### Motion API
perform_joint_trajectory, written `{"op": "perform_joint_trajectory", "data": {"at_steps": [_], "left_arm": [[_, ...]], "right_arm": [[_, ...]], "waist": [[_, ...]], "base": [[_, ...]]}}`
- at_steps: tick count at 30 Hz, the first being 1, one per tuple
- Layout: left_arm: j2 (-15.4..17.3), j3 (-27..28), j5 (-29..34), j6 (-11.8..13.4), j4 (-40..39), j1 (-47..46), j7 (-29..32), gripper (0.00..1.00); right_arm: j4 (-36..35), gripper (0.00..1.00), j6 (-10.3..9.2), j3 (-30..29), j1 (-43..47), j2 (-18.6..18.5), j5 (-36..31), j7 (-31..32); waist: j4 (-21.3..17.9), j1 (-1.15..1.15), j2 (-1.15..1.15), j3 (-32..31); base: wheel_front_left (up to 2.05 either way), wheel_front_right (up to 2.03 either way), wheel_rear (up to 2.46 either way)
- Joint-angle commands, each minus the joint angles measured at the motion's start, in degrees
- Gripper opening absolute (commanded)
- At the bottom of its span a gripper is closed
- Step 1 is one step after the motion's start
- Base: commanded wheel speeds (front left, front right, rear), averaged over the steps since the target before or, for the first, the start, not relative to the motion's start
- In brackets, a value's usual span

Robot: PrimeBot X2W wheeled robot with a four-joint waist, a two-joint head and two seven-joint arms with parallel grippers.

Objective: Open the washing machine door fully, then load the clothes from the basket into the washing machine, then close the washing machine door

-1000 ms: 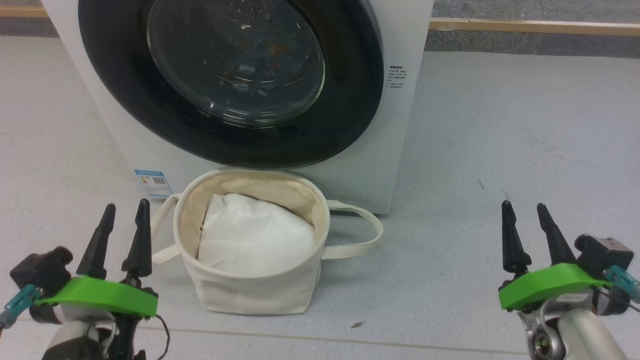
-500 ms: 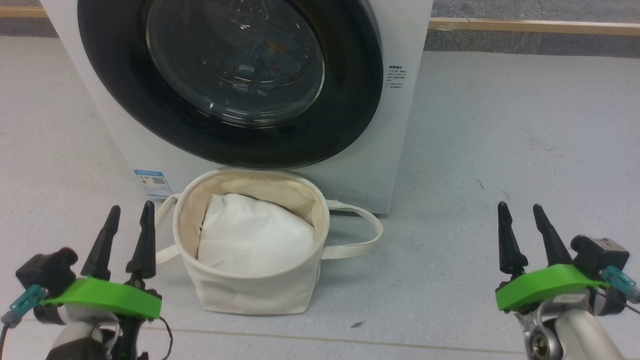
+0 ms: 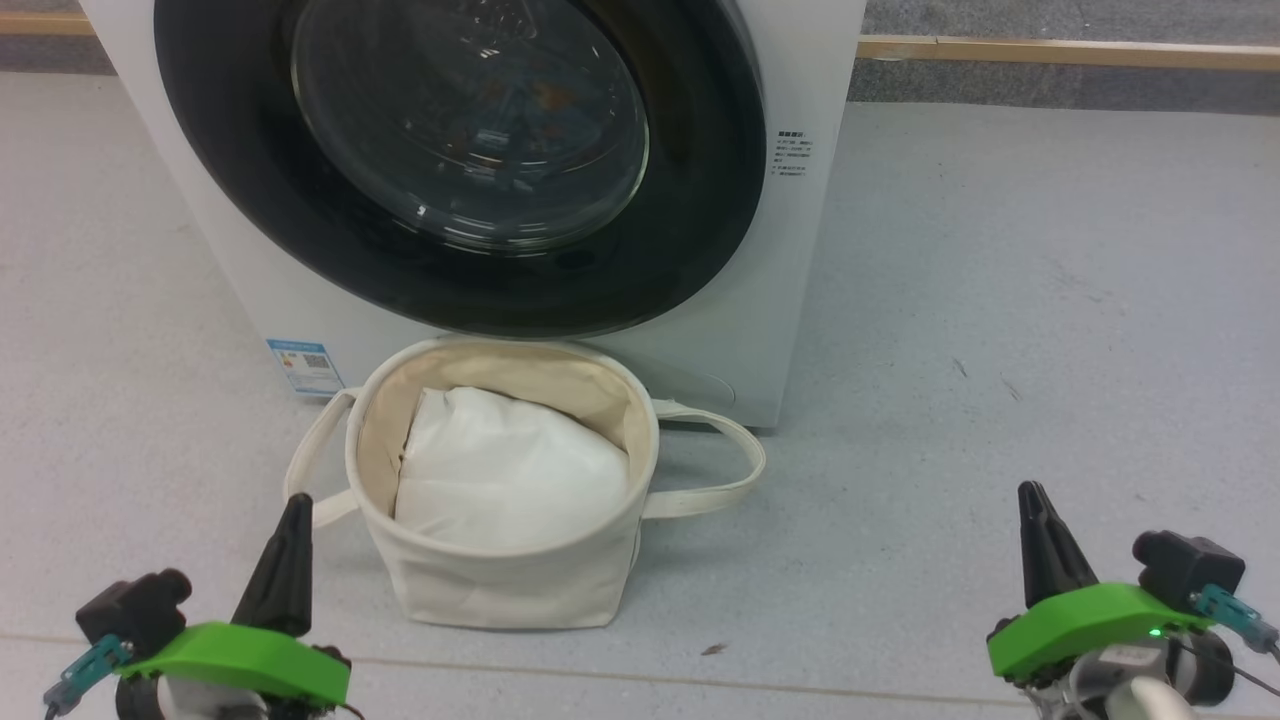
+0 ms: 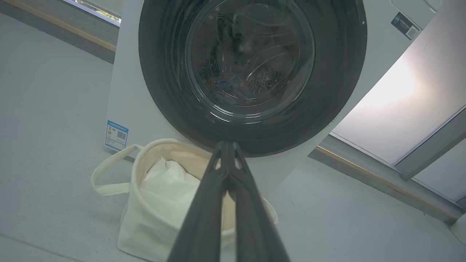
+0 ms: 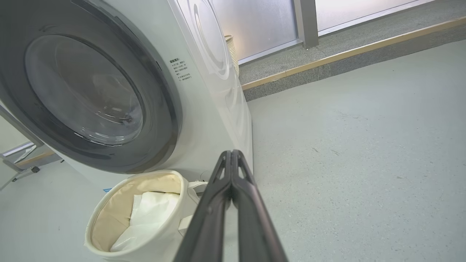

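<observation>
I count one washing machine (image 3: 800,250), one washing machine door (image 3: 700,200) and one blue label sticker (image 3: 305,366). I see one basket (image 3: 500,590) with two loop handles (image 3: 720,470), one white bundle (image 3: 510,470), and two grippers: left gripper (image 3: 297,505), right gripper (image 3: 1030,495).

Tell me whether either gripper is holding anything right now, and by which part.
Nothing is held. The left gripper and the right gripper are both shut, fingers pressed together with nothing between them.
</observation>
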Motion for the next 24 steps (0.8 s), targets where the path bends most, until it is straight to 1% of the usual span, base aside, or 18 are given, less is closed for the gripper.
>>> {"op": "perform_joint_trajectory", "data": {"at_steps": [1,24], "left_arm": [[0.62,1.05,-0.91,-0.04,-2.23,-3.0,0.35,0.0],[-1.14,3.07,-11.83,-0.12,-4.51,-1.36,4.11,0.0]], "right_arm": [[-2.15,0.0,0.0,-0.72,-2.45,-0.28,1.13,0.29],[-3.83,0.0,0.0,-3.01,-1.64,0.87,13.65,4.05]], "waist": [[0.0,-0.03,0.0,0.04],[-0.06,-0.04,0.0,0.25]], "base": [[0.0,0.0,0.0],[0.0,0.0,0.0]]}}
